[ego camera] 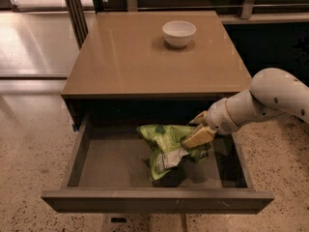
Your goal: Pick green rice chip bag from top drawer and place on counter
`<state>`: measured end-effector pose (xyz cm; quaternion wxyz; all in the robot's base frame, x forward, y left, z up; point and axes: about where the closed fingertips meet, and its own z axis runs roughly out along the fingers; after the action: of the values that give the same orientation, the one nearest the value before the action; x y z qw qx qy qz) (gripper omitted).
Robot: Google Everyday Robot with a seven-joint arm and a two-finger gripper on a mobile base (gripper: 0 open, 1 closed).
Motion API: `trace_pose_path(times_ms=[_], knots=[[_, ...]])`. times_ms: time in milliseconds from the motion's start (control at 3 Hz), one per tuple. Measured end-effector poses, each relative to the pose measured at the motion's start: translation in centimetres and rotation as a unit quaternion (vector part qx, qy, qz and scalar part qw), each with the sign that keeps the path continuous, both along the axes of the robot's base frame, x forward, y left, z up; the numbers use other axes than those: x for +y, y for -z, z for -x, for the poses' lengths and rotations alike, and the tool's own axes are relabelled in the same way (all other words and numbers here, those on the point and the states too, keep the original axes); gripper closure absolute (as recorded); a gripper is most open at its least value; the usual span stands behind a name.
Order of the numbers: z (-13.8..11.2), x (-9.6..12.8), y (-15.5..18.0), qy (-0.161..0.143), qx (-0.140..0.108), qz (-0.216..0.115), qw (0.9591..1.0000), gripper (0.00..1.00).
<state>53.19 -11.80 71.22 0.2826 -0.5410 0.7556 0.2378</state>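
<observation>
Speckled terrazzo floor (29, 144) lies near, left and right; far left, a glossier floor (34, 42) catches pale light. Dark posts (75, 8) rise far left, and a dark panel (270, 42) stands far right. The gripper (197, 128) clamps the green rice chip bag (166, 146) inside the top drawer (154, 199), at its right.

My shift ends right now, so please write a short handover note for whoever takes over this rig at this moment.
Gripper: down inside the open drawer, gripping the right edge of the green chip bag.
Bag: hangs crumpled from the gripper, just off the drawer bottom, right of the middle.
Counter: a white bowl stands near its back edge.
Done: the drawer is open and the gripper is at the bag.
Left: keep hold of the bag, lift it out of the drawer, and set it on the counter, probably in front of the bowl.
</observation>
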Motion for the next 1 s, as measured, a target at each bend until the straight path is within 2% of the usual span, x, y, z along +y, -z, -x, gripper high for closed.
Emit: trace_pose_path(times_ms=[333,667,1000], knots=[[-0.1,-0.4,-5.7,-0.017,-0.032,-0.009,0.9993,1.0],[-1.5,-1.4,-11.2,-0.014,-0.078,-0.007,0.9968,1.0],[-6.2,-3.1,-14.3,0.029,-0.114,-0.003,0.993,1.0]])
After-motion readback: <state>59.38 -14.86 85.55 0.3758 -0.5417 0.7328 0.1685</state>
